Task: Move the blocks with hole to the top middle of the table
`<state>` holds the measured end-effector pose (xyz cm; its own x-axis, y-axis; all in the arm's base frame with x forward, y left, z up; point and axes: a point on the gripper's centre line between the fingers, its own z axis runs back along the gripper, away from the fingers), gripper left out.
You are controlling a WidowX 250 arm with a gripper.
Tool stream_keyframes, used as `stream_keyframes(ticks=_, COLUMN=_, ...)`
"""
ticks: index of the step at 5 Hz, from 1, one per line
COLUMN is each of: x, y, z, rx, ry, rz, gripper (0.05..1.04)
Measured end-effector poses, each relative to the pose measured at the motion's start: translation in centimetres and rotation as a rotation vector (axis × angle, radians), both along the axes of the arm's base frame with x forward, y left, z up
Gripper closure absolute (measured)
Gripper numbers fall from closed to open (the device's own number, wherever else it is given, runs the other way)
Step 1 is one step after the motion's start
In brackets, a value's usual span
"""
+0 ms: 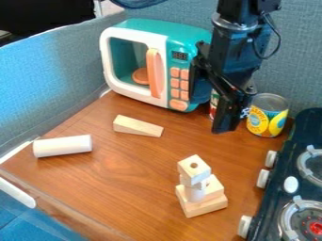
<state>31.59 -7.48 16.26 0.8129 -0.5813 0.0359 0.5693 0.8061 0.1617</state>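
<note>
Cylinder (pixel 61 146) seen well left of the pincer (pixel 228 123), wedge (pixel 138 126) nearer it. Block with hole (pixel 194 169) perched on a stack (pixel 204 207), nearer the camera than the pincer – transfer judged undone; lift and placing at top middle left. Pincer's opening cannot be told – nothing seen held.

Open lane between cylinder (pixel 62 146) and block stack (pixel 196 189); microwave (pixel 157 66) blocks back, can (pixel 268 115) and stove (pixel 277 188) block right side.
</note>
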Motion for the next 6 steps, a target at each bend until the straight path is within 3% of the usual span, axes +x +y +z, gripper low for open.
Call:
stream_keyframes(ticks=1, x=-0.1, y=0.0, z=-1.0, rx=0.005, ry=0.033, rz=0.004, gripper=0.083)
stream_keyframes(ticks=2, x=-0.6, y=-0.3, z=-2.0, rx=-0.018, ry=0.058, rz=0.038, gripper=0.083)
stream_keyframes(ticks=4, x=-1.1, y=0.8, z=-2.7, rx=-0.057, ry=0.082, rz=0.305, gripper=0.083)
stream_keyframes(ticks=5, x=-1.2, y=0.8, z=-3.5, rx=-0.006, ry=0.068, rz=0.445, gripper=0.083)
stream_keyframes(ticks=6, x=-1.3, y=0.5, z=-4.1, rx=0.007, ry=0.078, rz=0.501, gripper=0.083)
